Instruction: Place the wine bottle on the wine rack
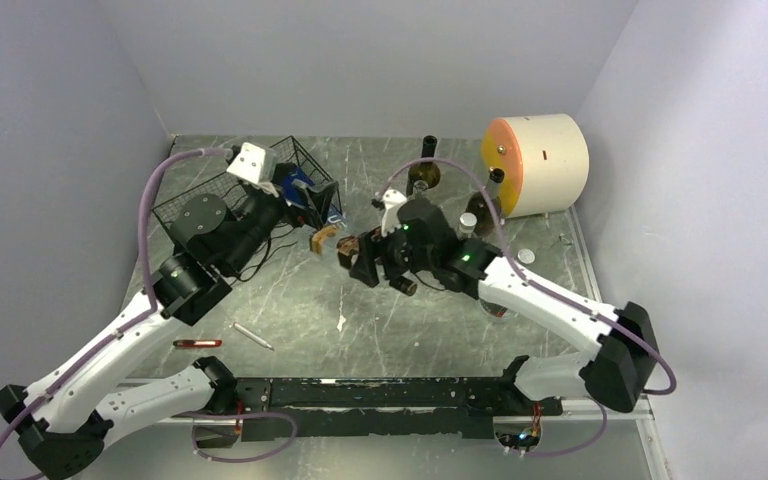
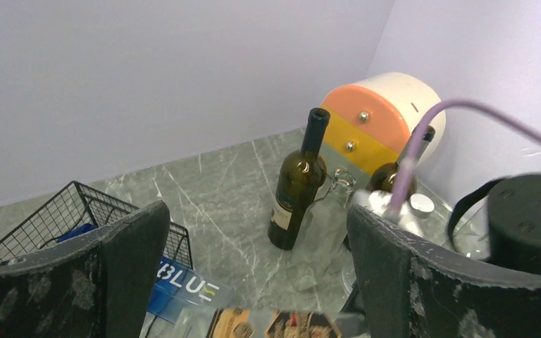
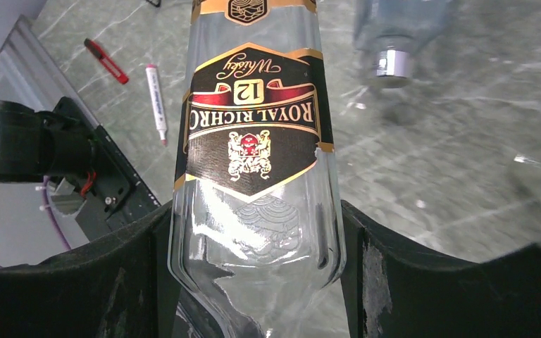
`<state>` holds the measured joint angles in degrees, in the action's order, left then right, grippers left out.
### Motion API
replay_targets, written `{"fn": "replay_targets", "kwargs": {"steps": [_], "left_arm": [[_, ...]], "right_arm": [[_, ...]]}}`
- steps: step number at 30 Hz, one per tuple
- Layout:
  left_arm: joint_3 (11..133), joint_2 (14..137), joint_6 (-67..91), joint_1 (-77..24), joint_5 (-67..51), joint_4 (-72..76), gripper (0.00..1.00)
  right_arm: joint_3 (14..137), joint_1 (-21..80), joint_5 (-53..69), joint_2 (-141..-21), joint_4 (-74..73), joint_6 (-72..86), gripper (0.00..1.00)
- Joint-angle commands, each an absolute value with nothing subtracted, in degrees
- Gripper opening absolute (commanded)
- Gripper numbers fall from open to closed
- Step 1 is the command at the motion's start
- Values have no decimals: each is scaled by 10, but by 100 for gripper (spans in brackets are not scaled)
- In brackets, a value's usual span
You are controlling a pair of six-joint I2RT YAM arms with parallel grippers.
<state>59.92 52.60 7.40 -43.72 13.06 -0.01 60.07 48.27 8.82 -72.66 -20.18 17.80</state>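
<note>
Above the grey marbled counter [image 1: 300,300], the clear glass bottle with the black-and-gold whisky label [image 3: 253,141] hangs sideways, clamped in your right fingers [image 3: 113,282]. Your left fingers [image 2: 113,267] gape empty beside the black wire-mesh wine rack [image 2: 49,218]. Keep it level and aim for a trough.

Place: robot lab cell
Walls: plain pale panels [image 1: 360,60] boxing in the table [image 1: 300,290] (marbled grey top)
Fixture: black mounting rail [image 1: 380,392] on it

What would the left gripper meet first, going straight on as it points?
Likely the labelled clear bottle just beyond the left gripper; depth is unclear. The dark wine bottle stands farther back.
</note>
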Motion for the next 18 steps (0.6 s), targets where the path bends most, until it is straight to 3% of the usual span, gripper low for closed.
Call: {"fn": "replay_targets", "kwargs": {"steps": [1,10,18], "left_arm": [[601,493,84,-440,125,-14,100],[592,472,88,-440,157,-46,99],[602,462,84,-440,171,-81,99]], "right_arm": [[590,534,86,-752,-6,220,0],[604,601,10,-889,74,223,0],[645,605,16,-947,104,235,0]]}}
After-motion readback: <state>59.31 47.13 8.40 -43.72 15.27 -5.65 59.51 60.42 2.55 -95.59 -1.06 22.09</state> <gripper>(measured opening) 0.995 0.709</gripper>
